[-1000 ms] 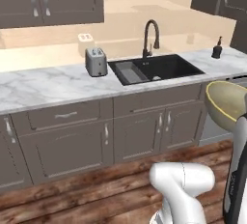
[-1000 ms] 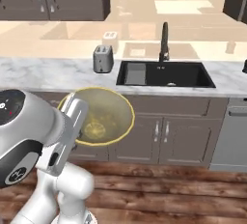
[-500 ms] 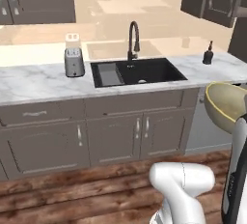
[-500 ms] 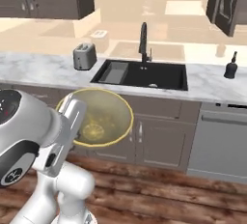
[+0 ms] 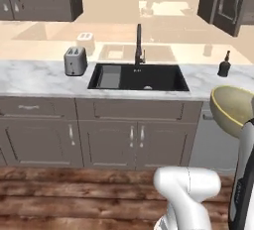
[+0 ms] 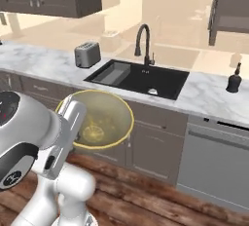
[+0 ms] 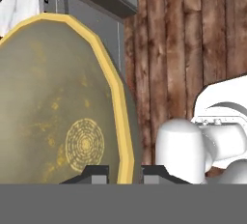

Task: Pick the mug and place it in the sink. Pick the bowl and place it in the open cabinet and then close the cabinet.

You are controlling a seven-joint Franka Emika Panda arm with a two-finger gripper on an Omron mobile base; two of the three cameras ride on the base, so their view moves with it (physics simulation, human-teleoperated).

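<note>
Gripping the bowl [image 6: 97, 125] by its yellowish rim, the gripper [image 7: 124, 174] has one finger inside and one outside the wall, closed on it. Tilted on edge, the bowl hangs in the air in front of the base cabinets [image 5: 109, 135], above the wooden floor [image 5: 74, 194]. Set into the marble counter [image 5: 34, 78], the sink [image 5: 139, 77] lies near the toaster [image 5: 75, 61]. A soap bottle [image 5: 224, 65] stands toward the counter's right end.
</note>
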